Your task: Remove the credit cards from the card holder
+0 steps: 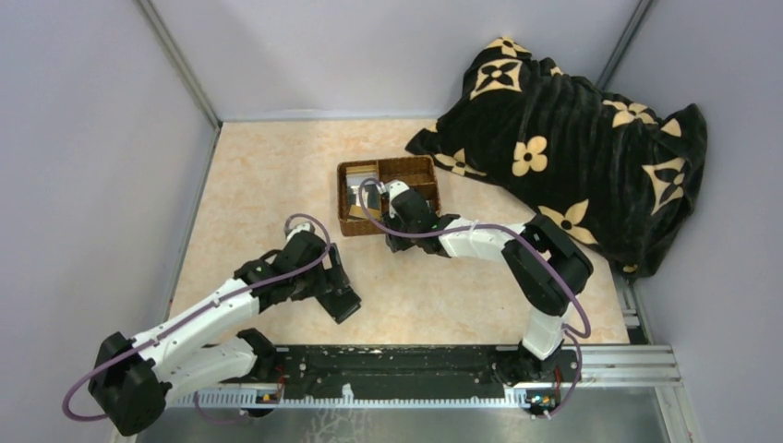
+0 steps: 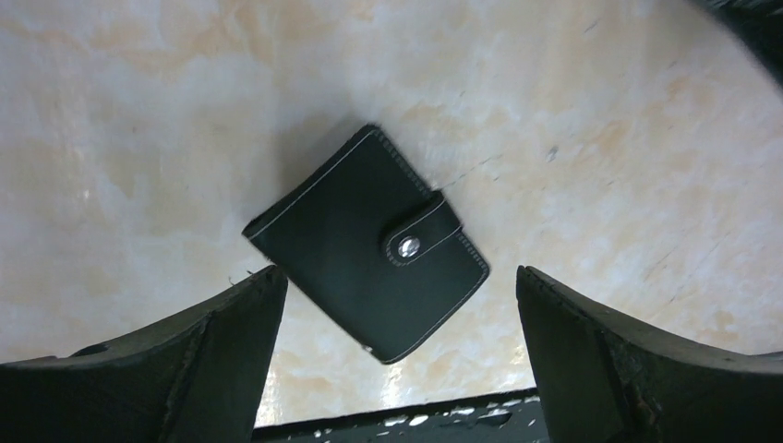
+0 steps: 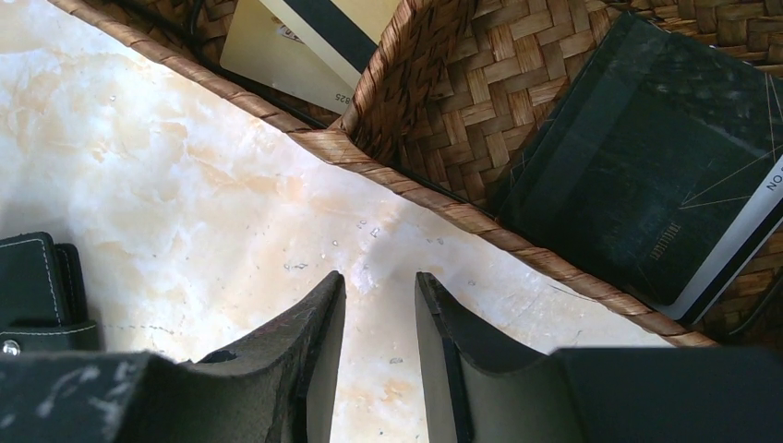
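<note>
A: What is sitting on the counter?
B: A black flower-patterned blanket is slumping in the far right corner. A brown wicker divided tray is lying just beside it, mid-counter.
A: Is anything lying in the tray?
B: The right wrist view is showing what the top view is blurring. A gold credit card with a dark stripe is lying in one compartment, and a dark card is resting on a paler one in the next.
A: And the card holder?
B: It is lying flat on the counter outside the tray, snapped shut. Only the left wrist view is showing it whole.
A: The claws?
B: The left claw is hovering over the card holder, fingers spread wide, gripping nothing. The right claw is hanging over bare counter beside the tray's rim, fingers slightly parted, empty.
</note>
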Controlling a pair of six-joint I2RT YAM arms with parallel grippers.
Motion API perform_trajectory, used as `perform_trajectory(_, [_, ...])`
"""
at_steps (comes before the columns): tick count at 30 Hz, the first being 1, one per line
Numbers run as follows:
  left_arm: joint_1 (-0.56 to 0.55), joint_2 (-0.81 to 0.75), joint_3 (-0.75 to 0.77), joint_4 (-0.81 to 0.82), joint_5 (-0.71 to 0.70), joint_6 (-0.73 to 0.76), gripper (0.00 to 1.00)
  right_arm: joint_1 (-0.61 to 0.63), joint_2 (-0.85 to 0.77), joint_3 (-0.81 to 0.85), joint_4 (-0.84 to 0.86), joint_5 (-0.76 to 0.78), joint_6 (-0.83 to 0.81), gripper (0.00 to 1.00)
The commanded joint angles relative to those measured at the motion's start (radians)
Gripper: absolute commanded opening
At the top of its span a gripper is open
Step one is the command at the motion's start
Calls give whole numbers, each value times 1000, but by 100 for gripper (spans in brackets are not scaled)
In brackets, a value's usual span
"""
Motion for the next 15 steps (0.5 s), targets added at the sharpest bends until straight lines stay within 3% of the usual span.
perform_trajectory(1, [-4, -32, -65, -70, 71, -92, 99, -5, -54, -1, 41, 16, -12, 35])
perform_trajectory(9, [-5, -86, -104, -55, 112, -127, 97, -5, -23, -12, 65, 19, -3, 35])
perform_trajectory(15, [-11, 24, -166, 12, 133, -155, 98, -8, -33, -12, 59, 31, -5, 35])
